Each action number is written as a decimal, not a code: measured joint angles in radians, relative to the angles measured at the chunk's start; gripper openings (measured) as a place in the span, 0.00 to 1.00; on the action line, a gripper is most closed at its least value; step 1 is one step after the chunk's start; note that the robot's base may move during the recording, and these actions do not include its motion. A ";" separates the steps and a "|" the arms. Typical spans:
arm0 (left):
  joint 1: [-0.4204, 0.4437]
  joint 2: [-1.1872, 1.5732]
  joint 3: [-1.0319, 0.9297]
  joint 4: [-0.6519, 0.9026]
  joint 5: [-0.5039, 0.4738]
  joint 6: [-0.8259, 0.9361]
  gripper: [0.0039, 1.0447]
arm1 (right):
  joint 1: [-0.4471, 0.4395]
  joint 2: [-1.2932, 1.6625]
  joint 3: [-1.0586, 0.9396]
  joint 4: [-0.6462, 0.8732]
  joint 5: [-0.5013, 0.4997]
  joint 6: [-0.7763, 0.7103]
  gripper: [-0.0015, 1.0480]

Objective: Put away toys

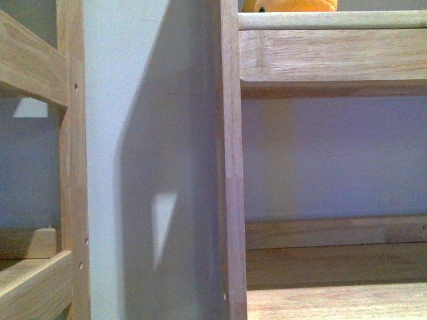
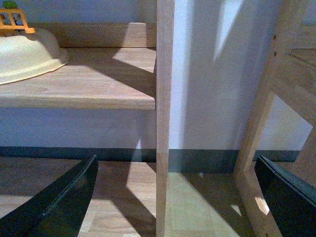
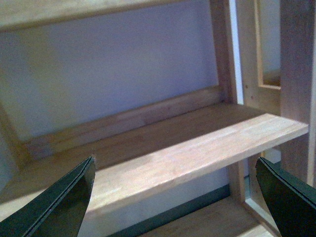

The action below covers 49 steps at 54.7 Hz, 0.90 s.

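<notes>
A yellow-orange plush toy (image 1: 290, 5) shows only as a rounded edge at the very top of the front view, resting on an upper wooden shelf (image 1: 333, 50); most of it is out of frame. Neither arm shows in the front view. My left gripper (image 2: 175, 197) is open and empty, its dark fingers (image 2: 64, 202) spread either side of a wooden upright post (image 2: 164, 113), low above the floor. My right gripper (image 3: 175, 197) is open and empty, facing a bare wooden shelf board (image 3: 197, 153).
Wooden shelving units stand against a pale wall. A cream bowl-shaped thing (image 2: 27, 54) with a small yellow toy piece (image 2: 14, 22) on top of it sits on a low shelf (image 2: 89, 84). A second frame's slanted leg (image 2: 259, 118) stands beside the post. Wood floor (image 2: 197, 202) lies below.
</notes>
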 joint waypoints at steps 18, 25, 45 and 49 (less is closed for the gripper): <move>0.000 0.000 0.000 0.000 0.000 0.000 0.94 | -0.176 -0.126 -0.149 -0.163 -0.211 0.081 0.94; 0.000 0.000 0.000 0.000 0.000 0.000 0.94 | -0.219 -0.142 -0.137 -0.253 -0.410 0.021 0.84; 0.000 0.000 0.000 0.000 0.000 0.000 0.94 | -0.232 -0.181 -0.156 -0.282 -0.582 -0.077 0.35; 0.000 0.000 0.000 0.000 0.000 0.000 0.94 | -0.232 -0.197 -0.172 -0.283 -0.584 -0.082 0.25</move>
